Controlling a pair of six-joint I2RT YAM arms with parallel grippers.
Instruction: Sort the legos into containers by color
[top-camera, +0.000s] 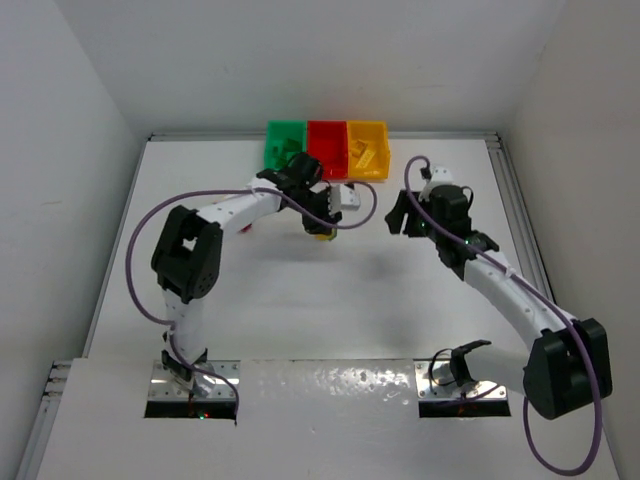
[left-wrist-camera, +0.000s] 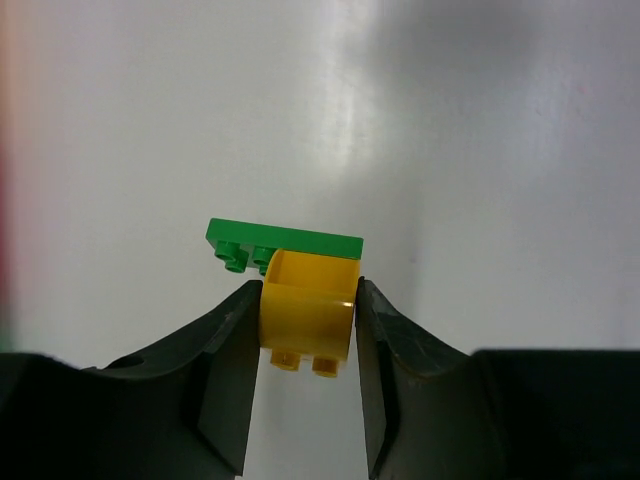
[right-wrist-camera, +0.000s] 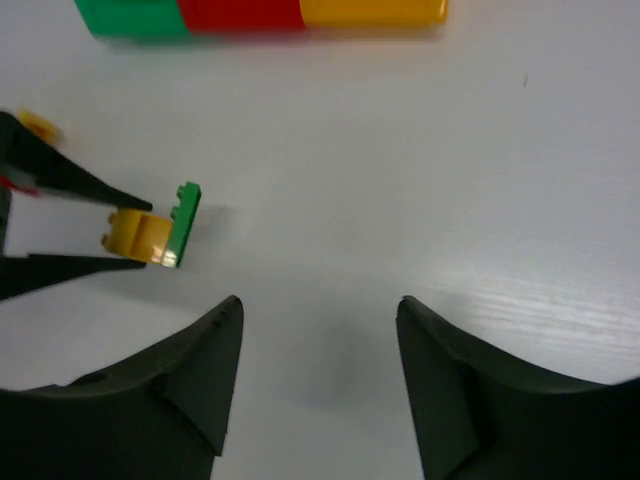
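Step, as judged: you split joined pair before sorting.
Left end effector pinches yellow brick; green plate stuck on brick's 12 o'clock end.
Next: bring right end effector, spread and empty, onto plate at its 10 o'clock, then pull.
Bins at 12 o'clock on worktop.

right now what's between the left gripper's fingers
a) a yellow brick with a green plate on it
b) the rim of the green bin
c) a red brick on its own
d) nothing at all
A: in the left wrist view the left gripper is closed on a yellow brick, with a green plate against the brick's far end.
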